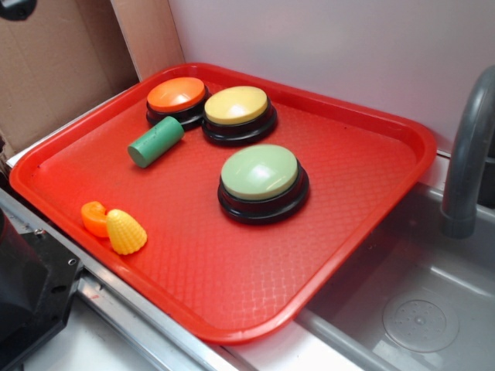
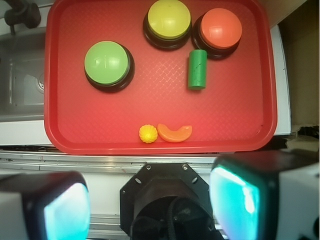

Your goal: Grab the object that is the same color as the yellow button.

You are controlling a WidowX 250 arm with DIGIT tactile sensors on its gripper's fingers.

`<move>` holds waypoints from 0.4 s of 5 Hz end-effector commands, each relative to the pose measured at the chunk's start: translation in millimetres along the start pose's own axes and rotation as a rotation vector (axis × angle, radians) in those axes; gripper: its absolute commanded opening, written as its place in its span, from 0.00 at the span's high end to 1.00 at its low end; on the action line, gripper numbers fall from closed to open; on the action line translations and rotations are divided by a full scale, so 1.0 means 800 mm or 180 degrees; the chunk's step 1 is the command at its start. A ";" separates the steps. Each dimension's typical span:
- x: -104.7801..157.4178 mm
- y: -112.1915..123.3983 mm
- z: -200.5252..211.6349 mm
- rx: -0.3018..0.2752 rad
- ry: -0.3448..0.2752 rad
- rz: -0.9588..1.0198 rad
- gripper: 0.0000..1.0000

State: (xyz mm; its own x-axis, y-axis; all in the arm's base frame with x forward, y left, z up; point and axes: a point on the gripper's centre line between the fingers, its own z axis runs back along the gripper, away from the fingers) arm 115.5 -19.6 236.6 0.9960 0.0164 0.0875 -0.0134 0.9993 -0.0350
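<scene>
Low in the wrist frame, your gripper [image 2: 150, 200] hangs with fingers [image 2: 65, 210] spread wide, pinching nothing. Straight up-frame sits the yellow corn cob [image 2: 148, 134], near the red tray's [image 2: 240, 145] lower rim, touching the orange curved piece [image 2: 175, 132]. It matches the yellow button [image 2: 169, 19]. From above it's seen end-on. No readable writing anywhere.

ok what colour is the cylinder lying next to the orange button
Green. The cylinder shows best in the exterior view, lying on its side on the red tray.
</scene>
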 end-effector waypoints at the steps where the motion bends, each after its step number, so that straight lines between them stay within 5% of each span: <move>1: 0.000 0.000 0.000 0.0000 0.0000 0.0000 0.00; 2: 0.009 -0.001 -0.047 0.0039 0.0050 0.0066 0.00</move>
State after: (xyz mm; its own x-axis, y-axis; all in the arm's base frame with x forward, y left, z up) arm 124.2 -20.4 192.8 0.9973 0.0547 0.0491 -0.0533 0.9982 -0.0284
